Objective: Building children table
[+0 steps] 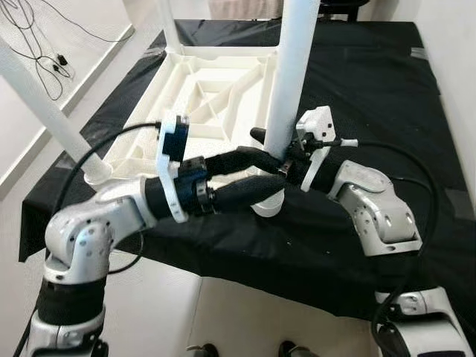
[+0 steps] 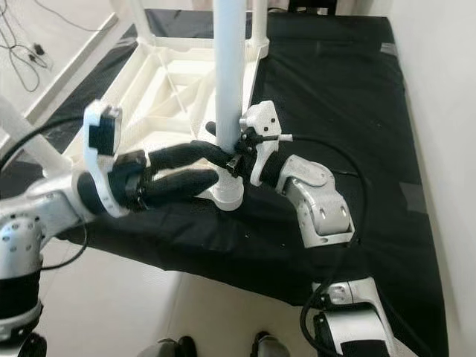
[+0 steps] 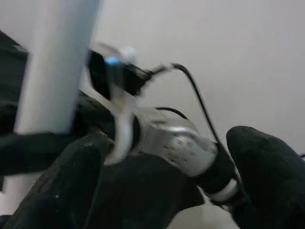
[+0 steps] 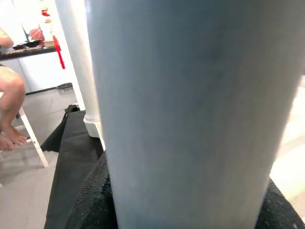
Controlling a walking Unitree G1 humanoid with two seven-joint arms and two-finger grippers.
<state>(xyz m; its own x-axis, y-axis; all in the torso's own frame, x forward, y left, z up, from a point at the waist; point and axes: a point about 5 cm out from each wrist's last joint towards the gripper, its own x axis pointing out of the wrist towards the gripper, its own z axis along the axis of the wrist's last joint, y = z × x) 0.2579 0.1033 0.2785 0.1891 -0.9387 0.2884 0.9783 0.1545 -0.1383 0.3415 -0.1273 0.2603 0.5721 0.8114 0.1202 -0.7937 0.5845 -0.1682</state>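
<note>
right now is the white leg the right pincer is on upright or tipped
Upright: the white leg rises straight from its socket on the upturned tabletop, with the left pincer and right pincer at its base.

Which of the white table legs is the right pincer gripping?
The near-right leg, standing upright at the tabletop's near corner. The right pincer clamps it, the left pincer is open beside it; the other legs stand free.

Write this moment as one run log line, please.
stage: fitting leg | left tool: open and empty, beside white leg near base | right tool: shut on white leg | tabletop: upside down on black cloth
</note>
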